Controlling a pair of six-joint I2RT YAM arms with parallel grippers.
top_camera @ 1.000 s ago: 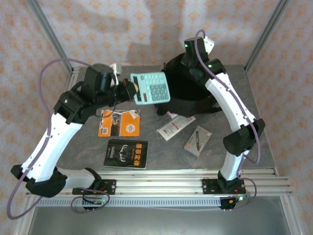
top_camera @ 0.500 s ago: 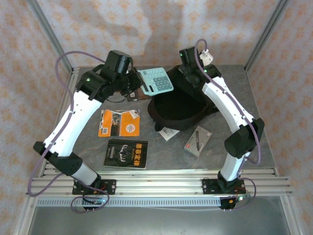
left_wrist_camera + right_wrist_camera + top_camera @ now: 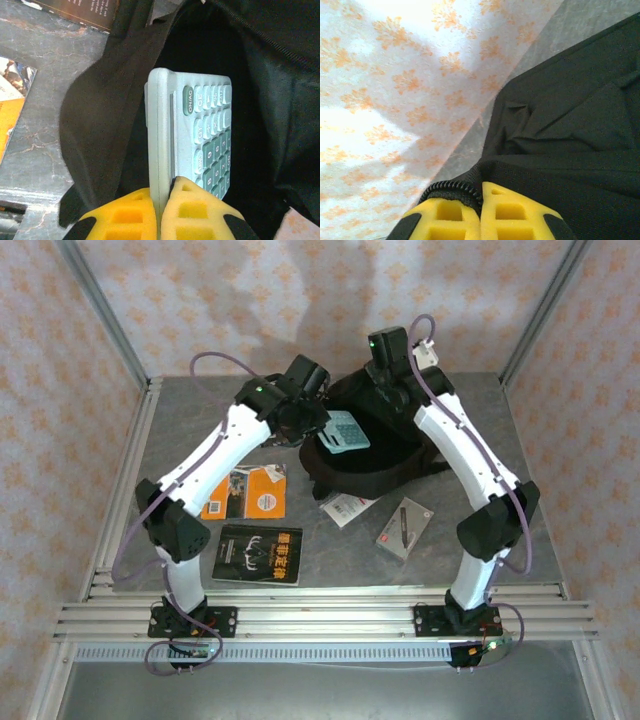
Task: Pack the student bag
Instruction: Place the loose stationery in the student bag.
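The student bag (image 3: 395,468) is a large black backpack at the table's back centre, its mouth held wide. A mint-green calculator (image 3: 348,430) hangs edge-down in that opening, and my left gripper (image 3: 320,423) is shut on its upper edge. The left wrist view has the calculator (image 3: 200,135) pinched between the yellow pads of the left gripper (image 3: 162,192), over the bag's dark inside (image 3: 100,115). My right gripper (image 3: 388,375) is at the bag's far rim. Seen from the right wrist, the right gripper (image 3: 481,192) is shut on the bag's zippered edge (image 3: 451,189).
An orange booklet (image 3: 245,490) and a black book (image 3: 258,553) lie left of the bag. A white-and-red packet (image 3: 350,505) and a boxed pen (image 3: 403,525) lie in front of it. Patterned walls close off the back and sides.
My left arm has swung right from over the table's left side, carrying the calculator down into the bag's mouth. The right gripper has kept hold of the far rim and the mouth now gapes wider.
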